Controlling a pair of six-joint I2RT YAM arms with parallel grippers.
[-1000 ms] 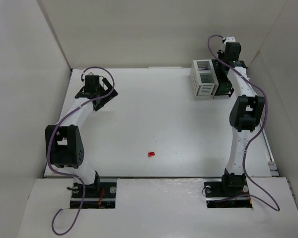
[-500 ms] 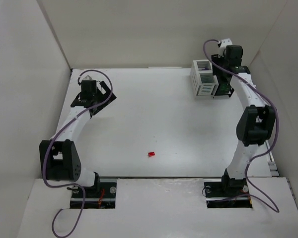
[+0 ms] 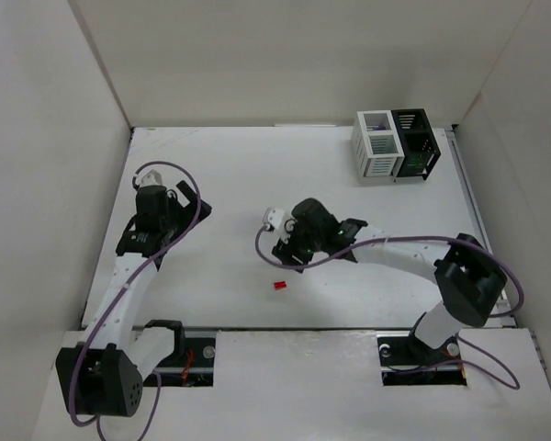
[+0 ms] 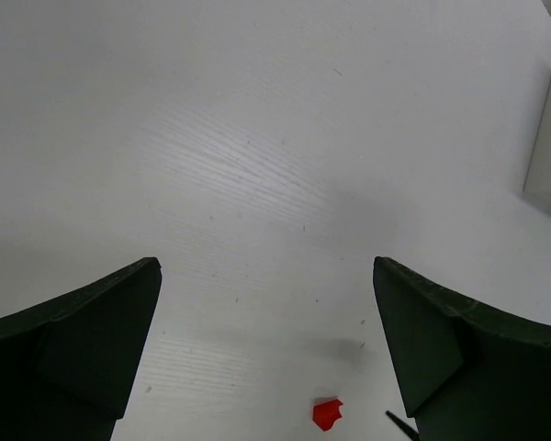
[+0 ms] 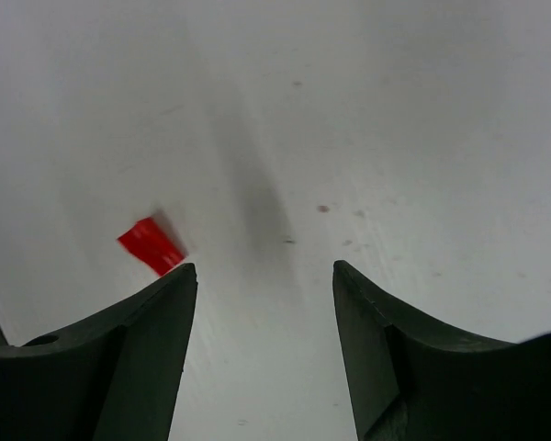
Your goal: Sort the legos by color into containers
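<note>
One red lego (image 3: pixel 279 286) lies on the white table, near the front middle. My right gripper (image 3: pixel 287 255) is open and empty, low over the table just behind the lego. In the right wrist view the lego (image 5: pixel 151 244) lies just outside the left fingertip, and the gripper (image 5: pixel 264 276) stands open over bare table. My left gripper (image 3: pixel 185 209) is open and empty at the left; its wrist view (image 4: pixel 266 276) shows the lego (image 4: pixel 327 413) at the bottom edge. The white bin (image 3: pixel 375 147) and black bin (image 3: pixel 415 145) stand joined at the far right.
White walls enclose the table on the left, back and right. A corner of the white bin (image 4: pixel 546 138) shows at the right edge of the left wrist view. Purple cables loop off both arms.
My right arm has swung from over the bins at the far right down to the table's middle beside the red lego. My left arm has drawn back toward the near side.
</note>
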